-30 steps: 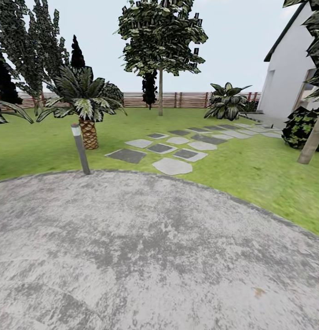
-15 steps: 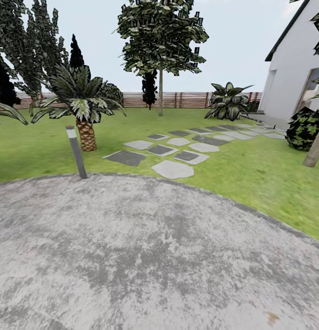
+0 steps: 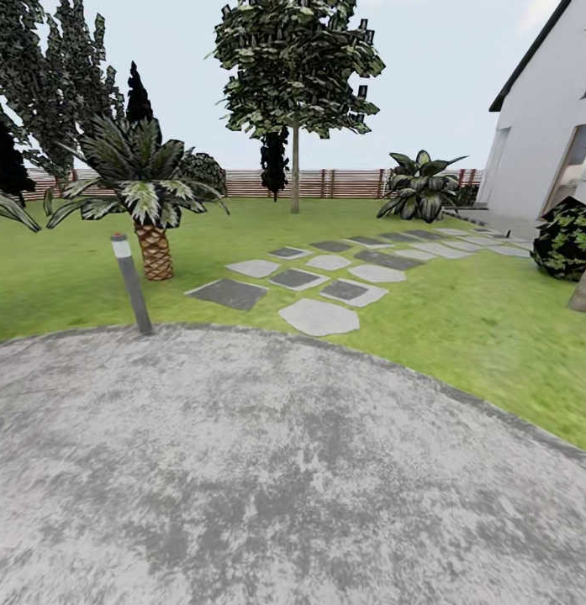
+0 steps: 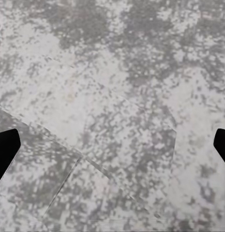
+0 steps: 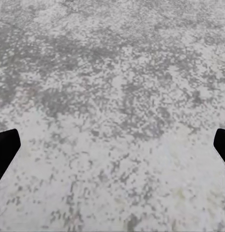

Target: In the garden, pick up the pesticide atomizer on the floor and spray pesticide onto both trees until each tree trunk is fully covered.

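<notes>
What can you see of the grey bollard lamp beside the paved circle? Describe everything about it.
The bollard lamp is a slim grey post with a pale band near its top and a small red cap. It leans slightly, top toward the left. Its foot stands at the paved circle's far-left edge, where the lawn begins. The palm plant rises just behind it; nothing touches it.

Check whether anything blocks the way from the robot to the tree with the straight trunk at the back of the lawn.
Nothing visible blocks it. Grey paving, then stone slabs and lawn lead to the tree. The bollard lamp and palm stand off to the left.
</notes>
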You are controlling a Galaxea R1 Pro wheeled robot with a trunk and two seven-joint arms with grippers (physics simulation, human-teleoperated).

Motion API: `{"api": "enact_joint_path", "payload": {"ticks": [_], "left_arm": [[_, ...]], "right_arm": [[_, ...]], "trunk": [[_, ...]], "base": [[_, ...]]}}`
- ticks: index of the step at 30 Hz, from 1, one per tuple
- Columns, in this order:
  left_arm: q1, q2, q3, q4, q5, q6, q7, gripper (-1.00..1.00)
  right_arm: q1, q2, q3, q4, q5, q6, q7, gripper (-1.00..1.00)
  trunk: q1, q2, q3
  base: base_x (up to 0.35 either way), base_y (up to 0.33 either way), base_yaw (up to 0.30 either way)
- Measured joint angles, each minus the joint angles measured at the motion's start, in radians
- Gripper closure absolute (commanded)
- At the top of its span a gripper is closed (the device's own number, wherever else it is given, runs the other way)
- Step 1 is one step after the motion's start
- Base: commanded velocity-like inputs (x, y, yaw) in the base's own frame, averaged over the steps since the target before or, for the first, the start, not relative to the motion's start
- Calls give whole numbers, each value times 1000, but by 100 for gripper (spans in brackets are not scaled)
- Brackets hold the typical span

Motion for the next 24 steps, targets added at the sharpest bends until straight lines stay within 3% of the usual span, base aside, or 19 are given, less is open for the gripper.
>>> {"api": "enact_joint_path", "payload": {"ticks": [24], "left_arm": [[0,0,0,0,0,0,0,-100]], "right_arm": [[0,0,1,1,2,0,-3,-100]], "trunk": [[0,0,0]], "base": [[340,0,0]]}}
